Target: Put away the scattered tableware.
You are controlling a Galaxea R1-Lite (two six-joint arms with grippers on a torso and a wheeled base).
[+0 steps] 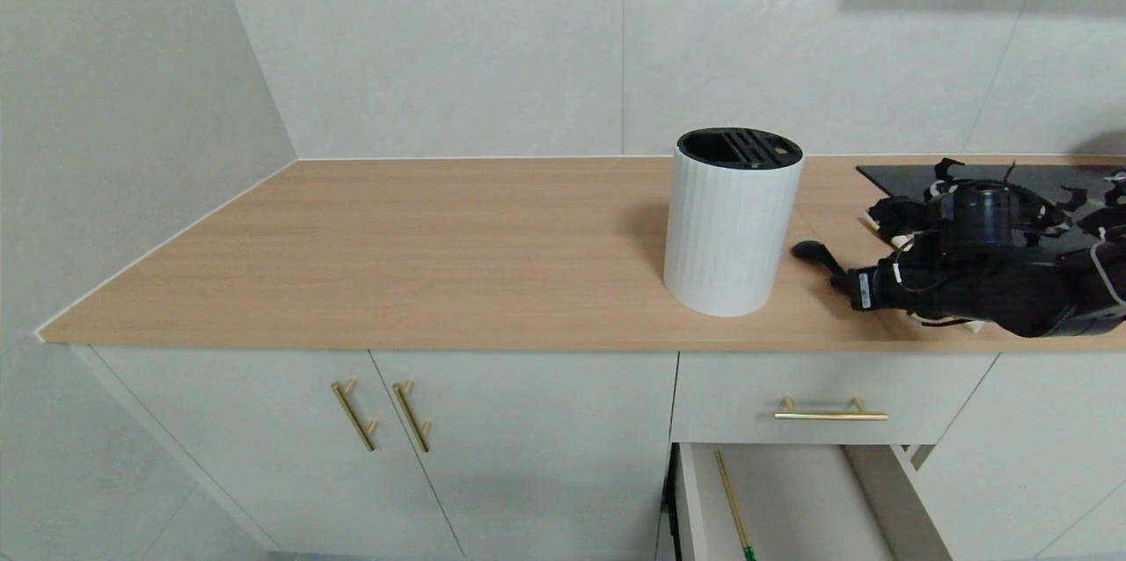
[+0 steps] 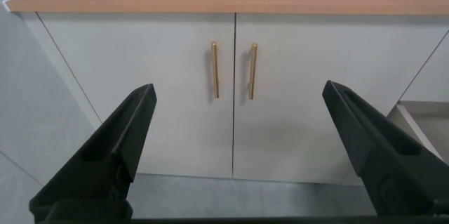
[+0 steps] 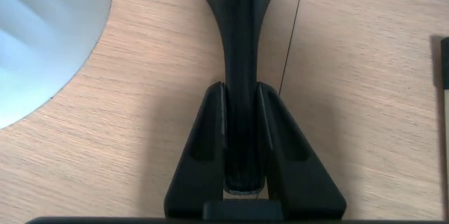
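wooden worktop (image 1: 440, 253) at frame right: right end effector (image 3: 240, 101) pinches a black utensil handle (image 3: 237, 34), likely meant for the white holder (image 1: 730, 227).

No readable text (or numbers)

The right arm (image 1: 994, 288) is black, fabric-sleeved, with a white wrist label (image 1: 863, 288); its fingers (image 3: 203, 154) are tapering black wedges.

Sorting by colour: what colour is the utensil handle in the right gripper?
Black handle; right wrist view shows it best.
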